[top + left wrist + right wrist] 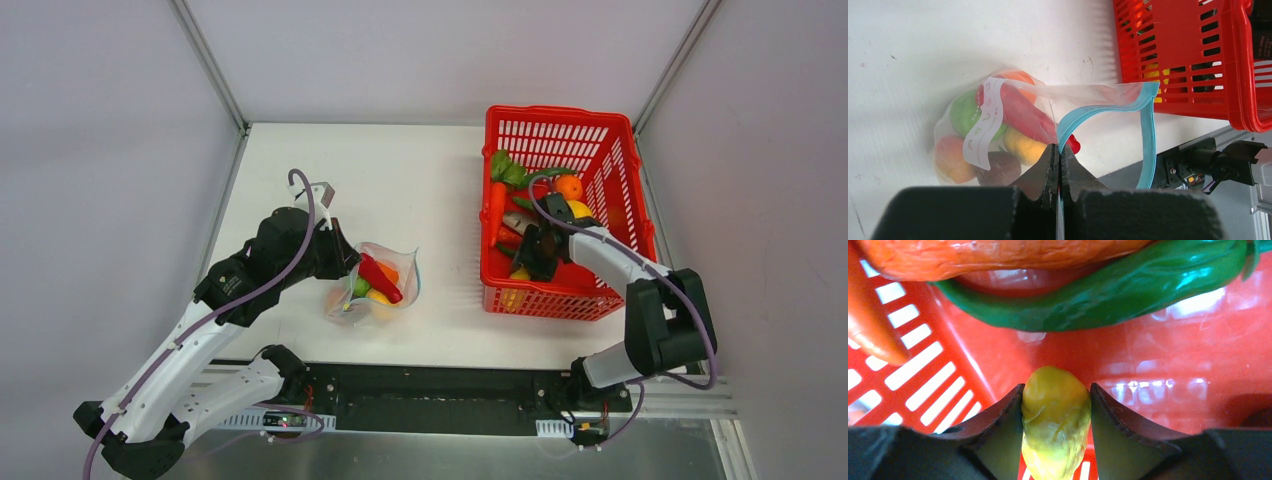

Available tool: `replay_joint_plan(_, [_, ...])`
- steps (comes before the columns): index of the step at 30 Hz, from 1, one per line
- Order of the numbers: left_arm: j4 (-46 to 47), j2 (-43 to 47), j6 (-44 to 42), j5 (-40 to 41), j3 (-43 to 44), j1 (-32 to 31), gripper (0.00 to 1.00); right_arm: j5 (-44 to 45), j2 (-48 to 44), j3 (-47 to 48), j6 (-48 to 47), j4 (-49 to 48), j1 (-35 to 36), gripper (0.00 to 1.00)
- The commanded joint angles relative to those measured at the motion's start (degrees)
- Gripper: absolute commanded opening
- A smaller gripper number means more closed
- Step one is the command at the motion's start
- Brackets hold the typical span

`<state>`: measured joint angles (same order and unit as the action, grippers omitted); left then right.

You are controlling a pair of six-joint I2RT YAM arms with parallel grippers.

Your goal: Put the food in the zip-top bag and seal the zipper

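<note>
The clear zip-top bag [380, 283] lies on the white table, its mouth held open, with red, green, orange, yellow and dark purple toy food inside [998, 130]. My left gripper [1060, 150] is shut on the bag's teal-blue zipper [1148, 135] at the near lip of the mouth; it also shows in the top view [345, 258]. My right gripper [1056, 399] is down in the red mesh basket [620, 180], shut on a yellow toy piece [1055, 412]. A green pepper [1108, 295] and an orange carrot [998, 255] lie just beyond it.
The basket stands at the right of the table and holds several more toy foods: a carrot [496, 208], green leaves [508, 170], an orange ball [569, 187]. Grey walls close in both sides. The black rail with the arm bases runs along the near edge.
</note>
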<state>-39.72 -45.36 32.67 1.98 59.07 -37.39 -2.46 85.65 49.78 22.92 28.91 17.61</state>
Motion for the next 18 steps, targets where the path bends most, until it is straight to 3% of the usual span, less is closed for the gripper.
replay_joint_plan(1, [0.8,0.1,1.1,0.9,-0.3,0.6,0.00,-0.2,-6.7,1.7,-0.5,1.9,-0.2,0.28])
replay_joint_plan(13, [1.2,-0.8,1.0,0.3,0.6,0.6,0.00,6.5,-26.6,6.7,1.6,0.6,-0.2,0.25])
replay_joint_plan(18, [1.6,-1.0,1.2,-0.1,0.8,0.6,0.00,4.7,-30.5,9.2,3.0,-0.3,-0.1,0.24])
